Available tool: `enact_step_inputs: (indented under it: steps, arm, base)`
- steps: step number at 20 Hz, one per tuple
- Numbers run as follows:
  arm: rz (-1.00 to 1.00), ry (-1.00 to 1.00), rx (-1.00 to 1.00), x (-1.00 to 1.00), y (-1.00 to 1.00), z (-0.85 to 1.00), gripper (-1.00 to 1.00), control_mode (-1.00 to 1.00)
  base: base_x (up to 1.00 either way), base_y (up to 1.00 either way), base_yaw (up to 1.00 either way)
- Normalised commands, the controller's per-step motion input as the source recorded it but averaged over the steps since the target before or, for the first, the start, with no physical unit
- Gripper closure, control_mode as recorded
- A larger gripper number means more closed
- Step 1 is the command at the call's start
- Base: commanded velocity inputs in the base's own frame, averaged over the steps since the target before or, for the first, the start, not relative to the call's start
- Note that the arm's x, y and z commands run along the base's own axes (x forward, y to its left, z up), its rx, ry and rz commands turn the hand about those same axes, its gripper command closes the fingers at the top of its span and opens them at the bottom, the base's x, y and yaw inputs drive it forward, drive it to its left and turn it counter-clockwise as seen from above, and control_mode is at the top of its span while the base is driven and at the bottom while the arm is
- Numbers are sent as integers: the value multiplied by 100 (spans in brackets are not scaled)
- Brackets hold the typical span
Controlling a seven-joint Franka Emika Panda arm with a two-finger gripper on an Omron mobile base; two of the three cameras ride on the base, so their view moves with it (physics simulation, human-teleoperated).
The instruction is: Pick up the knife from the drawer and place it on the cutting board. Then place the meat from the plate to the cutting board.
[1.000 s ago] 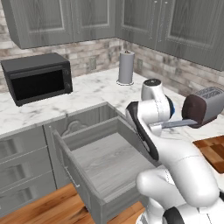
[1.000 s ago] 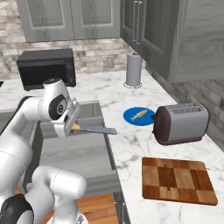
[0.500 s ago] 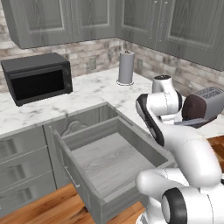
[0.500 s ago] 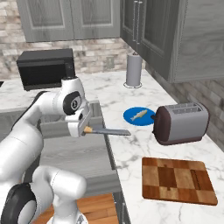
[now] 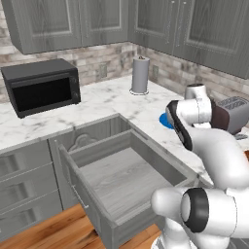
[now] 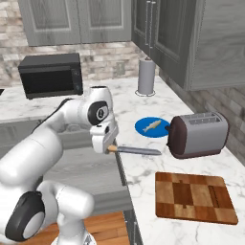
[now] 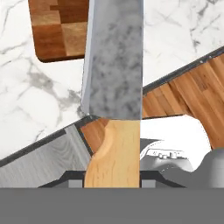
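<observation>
**Marble counter, knife aloft**

Your gripper pinches the knife by its wooden handle, level over the counter's edge beside the open drawer. You see its blade pointing toward the toaster, cutting board below-right. Your arm arcs up, wrist bent downward.

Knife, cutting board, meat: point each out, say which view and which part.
knife [image 6: 139, 150]: right base view, middle of the grey blade.
cutting board [image 6: 194, 197]: right base view, centre of the bare top face.
meat [image 6: 152, 126]: right base view, middle of the fish-shaped piece lying on the blue plate.
</observation>
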Motion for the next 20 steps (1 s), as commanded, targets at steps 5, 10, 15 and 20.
enact_step_inputs:
  steps: [5, 10, 15, 20]
  arm:
    - [-10, 0, 7, -33, -80, -40, 100, -100]
    - [-6, 0, 10, -11, -82, -39, 100, -100]
    - [-4, 2, 4, 3, -57, -28, 100, -100]
    - [0, 4, 5, 9, -62, -37, 100, -100]
  base:
    - [0, 0, 0]
    - [0, 0, 0]
    - [0, 0, 0]
    - [0, 0, 0]
